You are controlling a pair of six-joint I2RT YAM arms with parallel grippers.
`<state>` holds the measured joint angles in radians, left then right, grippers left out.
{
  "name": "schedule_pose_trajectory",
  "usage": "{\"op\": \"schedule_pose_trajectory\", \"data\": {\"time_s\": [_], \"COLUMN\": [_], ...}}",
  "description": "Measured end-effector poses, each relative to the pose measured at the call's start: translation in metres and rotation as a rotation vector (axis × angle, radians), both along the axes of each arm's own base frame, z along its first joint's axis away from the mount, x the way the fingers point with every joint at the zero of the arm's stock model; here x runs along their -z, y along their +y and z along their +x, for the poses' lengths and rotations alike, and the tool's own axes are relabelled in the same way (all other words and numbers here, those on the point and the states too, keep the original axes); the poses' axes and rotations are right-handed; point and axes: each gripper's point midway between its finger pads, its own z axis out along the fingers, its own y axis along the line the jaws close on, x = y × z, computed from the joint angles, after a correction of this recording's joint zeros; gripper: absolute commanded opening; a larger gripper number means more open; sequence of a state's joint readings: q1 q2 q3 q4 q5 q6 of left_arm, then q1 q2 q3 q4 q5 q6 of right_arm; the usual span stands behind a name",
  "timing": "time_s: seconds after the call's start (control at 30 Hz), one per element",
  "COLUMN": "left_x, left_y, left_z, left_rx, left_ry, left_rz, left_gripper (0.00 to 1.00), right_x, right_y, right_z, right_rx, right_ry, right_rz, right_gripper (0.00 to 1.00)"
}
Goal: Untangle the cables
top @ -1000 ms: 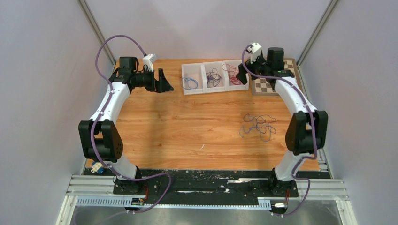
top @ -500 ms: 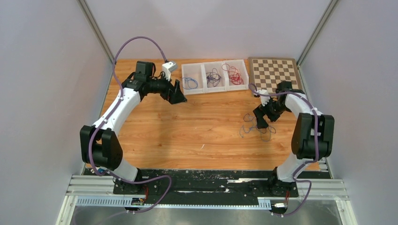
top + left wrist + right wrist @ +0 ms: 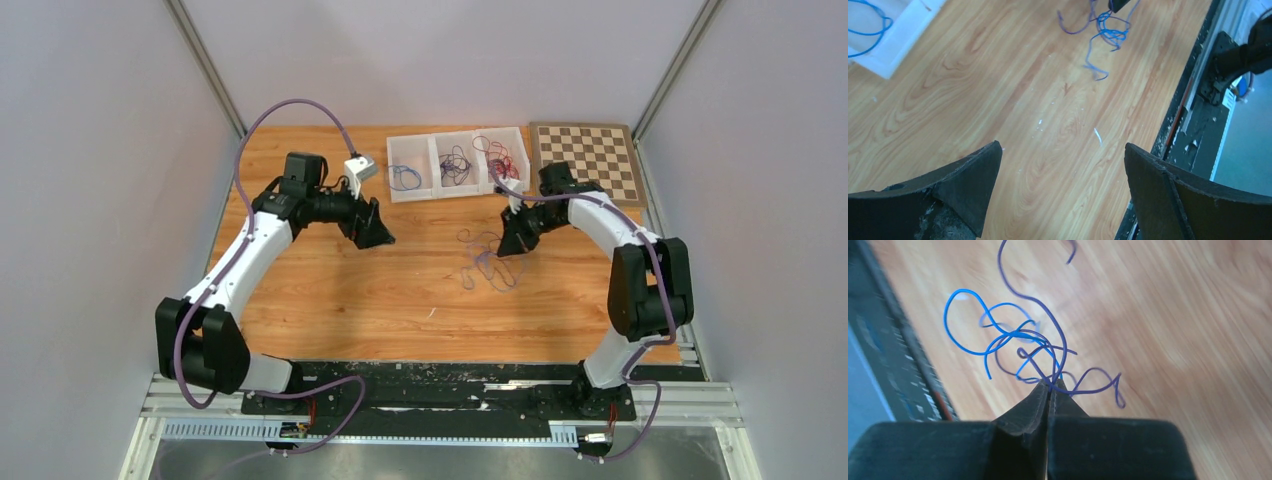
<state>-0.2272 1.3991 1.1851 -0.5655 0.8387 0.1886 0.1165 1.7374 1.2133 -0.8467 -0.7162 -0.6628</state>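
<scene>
Your right gripper (image 3: 1050, 385) is pinched tight on the cables (image 3: 1033, 347), its two fingers meeting where a blue strand and a dark purple strand cross. The rest of the knot fans out from the tips toward 11 o'clock in the wrist view. From overhead, the bundle (image 3: 487, 262) hangs over the wooden table (image 3: 330, 290) just toward 3 o'clock of centre, with the right gripper (image 3: 508, 243) at its 1 o'clock edge. A grip at the crossing looks chosen so that one strand can be drawn out while the loose loops hang over the wood.

Your left gripper (image 3: 375, 228) hangs over the table toward 10 o'clock with its fingers spread wide and nothing between them. It is well apart from the bundle but faces it, and its own camera shows the knot (image 3: 1103, 25) at 1 o'clock. It appears placed to take a second hold.

The white three-part tray (image 3: 455, 190) sits at the 12 o'clock edge. Its left compartment holds a blue strand (image 3: 404, 178), the middle a dark strand (image 3: 455, 165) and the right a red strand (image 3: 500, 160). Each colour has its own compartment, though how many wires lie in each is too fine to count. A chessboard (image 3: 585, 160) lies beside the tray at 1 o'clock, bare.
</scene>
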Motion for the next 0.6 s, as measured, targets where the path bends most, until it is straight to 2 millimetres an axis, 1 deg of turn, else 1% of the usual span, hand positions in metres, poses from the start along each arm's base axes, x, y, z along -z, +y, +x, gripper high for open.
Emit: {"op": "schedule_pose_trajectory", "data": {"time_s": [0.03,0.13,0.23,0.3,0.37,0.47,0.6], "left_x": [0.002,0.010,0.020,0.021,0.020,0.021,0.029], "left_y": [-0.002,-0.012,-0.027,-0.039,-0.052,-0.073,-0.092], "left_z": [-0.006,-0.022,-0.036,-0.042,-0.047,-0.055,-0.064], "left_rx": [0.021,0.084,0.142,0.179,0.211,0.254,0.276], "left_ry": [-0.004,-0.013,-0.013,-0.027,-0.046,-0.070,-0.051], "left_rz": [-0.001,0.001,0.002,-0.003,-0.014,-0.038,-0.060], "left_gripper": [1.00,1.00,1.00,1.00,0.98,0.94,0.92], "right_x": [-0.012,-0.041,-0.061,-0.070,-0.077,-0.084,-0.089], "right_y": [0.019,0.064,0.093,0.104,0.109,0.112,0.114], "right_z": [-0.002,-0.013,-0.026,-0.030,-0.029,-0.024,-0.021], "right_rx": [-0.012,-0.066,-0.113,-0.119,-0.110,-0.089,-0.074], "right_ry": [-0.004,-0.014,-0.014,-0.007,-0.002,-0.003,-0.006], "right_rz": [0.048,0.144,0.202,0.224,0.240,0.253,0.263], "right_gripper": [0.00,0.00,0.00,0.00,0.00,0.00,0.00]}}
